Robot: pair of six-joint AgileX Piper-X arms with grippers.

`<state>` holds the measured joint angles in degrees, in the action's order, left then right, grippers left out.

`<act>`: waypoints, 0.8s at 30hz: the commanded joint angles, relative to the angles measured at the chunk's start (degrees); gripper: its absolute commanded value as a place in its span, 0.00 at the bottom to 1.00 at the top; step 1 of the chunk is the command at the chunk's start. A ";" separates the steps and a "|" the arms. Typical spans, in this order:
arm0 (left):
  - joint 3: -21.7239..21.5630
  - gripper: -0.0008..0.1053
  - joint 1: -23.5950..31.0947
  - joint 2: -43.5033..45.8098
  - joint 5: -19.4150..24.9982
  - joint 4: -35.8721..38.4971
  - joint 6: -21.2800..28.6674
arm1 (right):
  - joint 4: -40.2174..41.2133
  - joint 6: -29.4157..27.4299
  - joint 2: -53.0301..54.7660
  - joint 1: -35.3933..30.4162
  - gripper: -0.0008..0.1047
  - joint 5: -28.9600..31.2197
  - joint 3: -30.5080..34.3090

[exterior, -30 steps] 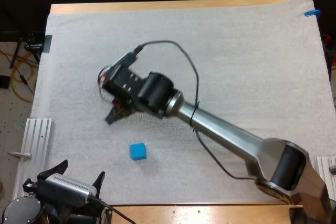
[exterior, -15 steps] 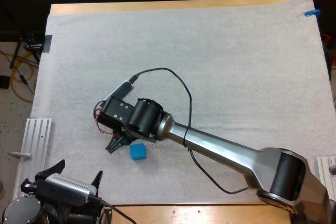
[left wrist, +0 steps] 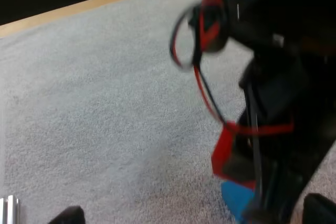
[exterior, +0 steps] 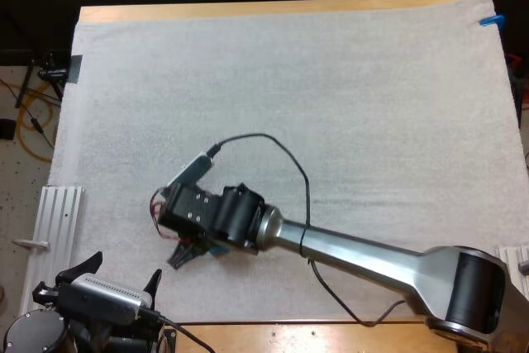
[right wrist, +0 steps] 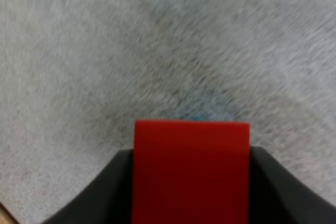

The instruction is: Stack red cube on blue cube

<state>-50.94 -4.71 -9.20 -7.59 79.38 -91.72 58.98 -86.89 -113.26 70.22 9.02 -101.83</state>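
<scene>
In the right wrist view the red cube (right wrist: 191, 171) sits squeezed between my right gripper's (right wrist: 191, 187) black fingers (right wrist: 113, 195). In the high view that gripper (exterior: 188, 252) is low over the mat's near left part, its wrist covering most of the blue cube (exterior: 218, 250). From the left wrist view the red cube (left wrist: 224, 153) hangs just above the blue cube (left wrist: 237, 201), slightly off to one side, in the right gripper. My left gripper (exterior: 124, 273) rests open at the table's near left corner, its fingertips (left wrist: 68, 215) wide apart with nothing between them.
A white ribbed rail (exterior: 58, 219) lies along the mat's left near edge, and another (exterior: 512, 258) at the right edge. The right arm (exterior: 364, 250) stretches across the near part of the white mat (exterior: 331, 88).
My right gripper has carried the red cube toward the near edge, from beyond the blue cube to over it, so the blue cube is now mostly covered. The left gripper has stayed put.
</scene>
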 commanded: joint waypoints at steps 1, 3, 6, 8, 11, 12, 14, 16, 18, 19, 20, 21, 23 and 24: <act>-0.24 0.73 -0.23 -0.07 0.57 0.09 0.36 | -1.34 1.02 1.07 -0.23 0.07 -0.31 0.93; -0.24 0.73 -0.23 -0.07 0.57 0.09 0.36 | -2.10 1.03 1.23 -0.23 0.07 -0.30 2.00; -0.24 0.73 -0.23 -0.07 0.57 0.09 0.36 | -4.15 1.03 1.22 -0.23 0.07 -0.45 3.29; -0.24 0.73 -0.23 -0.07 0.57 0.09 0.36 | -5.45 1.03 1.22 -0.23 0.07 -0.46 4.44; -0.24 0.73 -0.23 -0.07 0.57 0.09 0.36 | -6.34 1.46 1.22 -0.42 0.07 -0.71 6.16; -0.24 0.73 -0.23 -0.07 0.57 0.09 0.36 | -6.46 1.74 1.22 -0.62 0.07 -0.71 6.87; -0.24 0.73 -0.23 -0.07 0.57 0.09 0.36 | -6.43 2.11 1.22 -0.93 0.07 -0.84 7.72; -0.24 0.73 -0.23 -0.07 0.57 0.09 0.36 | -7.78 2.10 1.22 -1.40 0.07 -1.99 8.99; -0.24 0.73 -0.23 -0.07 0.57 0.09 0.36 | -8.89 2.10 1.22 -1.57 0.07 -2.65 9.82; -0.24 0.73 -0.23 -0.07 0.57 0.09 0.36 | -9.59 2.10 1.22 -1.55 0.07 -2.63 10.30; -0.24 0.73 -0.23 -0.07 0.57 0.09 0.36 | -9.78 2.10 1.22 -1.55 0.07 -2.63 10.38; -0.24 0.73 -0.23 -0.07 0.57 0.09 0.36 | -9.96 2.10 1.22 -1.55 0.07 -2.86 10.49; -0.24 0.73 -0.23 -0.07 0.57 0.09 0.36 | -10.09 2.10 1.22 -1.55 0.07 -2.85 10.47; -0.24 0.73 -0.23 -0.07 0.57 0.09 0.36 | -10.21 1.78 1.22 -1.55 0.07 -2.85 10.47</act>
<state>-50.94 -4.71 -9.20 -7.59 79.53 -91.72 49.36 -84.83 -112.96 68.88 6.70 -91.33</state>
